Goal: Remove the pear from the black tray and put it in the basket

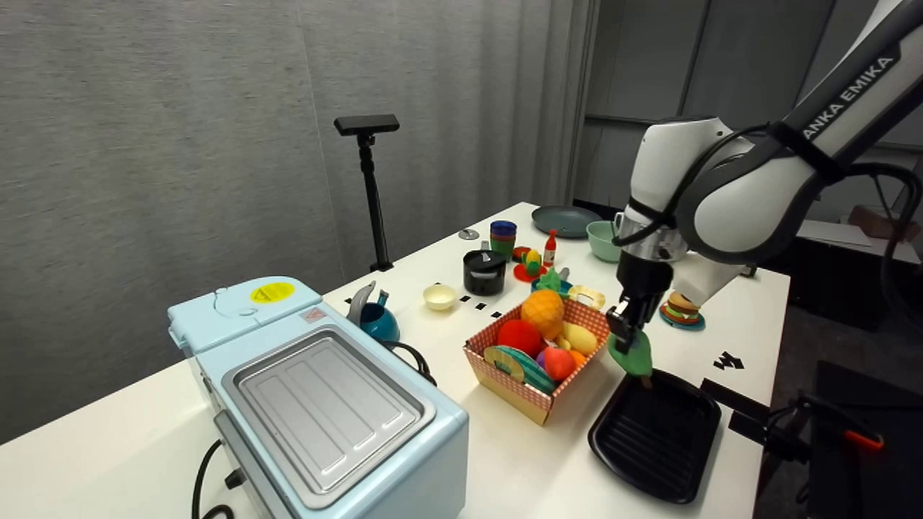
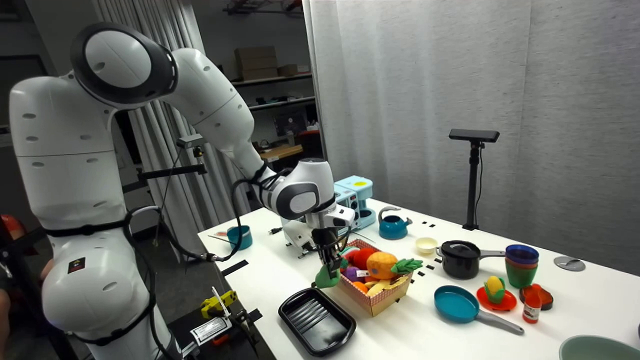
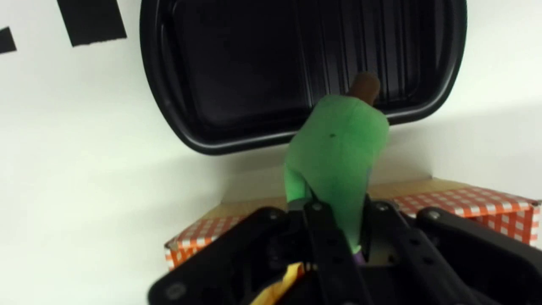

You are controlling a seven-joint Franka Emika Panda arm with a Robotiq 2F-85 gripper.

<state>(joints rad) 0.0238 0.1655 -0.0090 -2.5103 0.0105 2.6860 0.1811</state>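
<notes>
Lower centre in the wrist view, the gripper (image 3: 344, 207) clasps the pear (image 3: 338, 135), already off the black tray (image 3: 241, 63). Setting it in the gingham-trimmed basket (image 3: 457, 202) remains

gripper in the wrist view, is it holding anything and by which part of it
The gripper holds the green pear by the end opposite its brown stem; the stem end sticks out beyond the fingers.
</notes>
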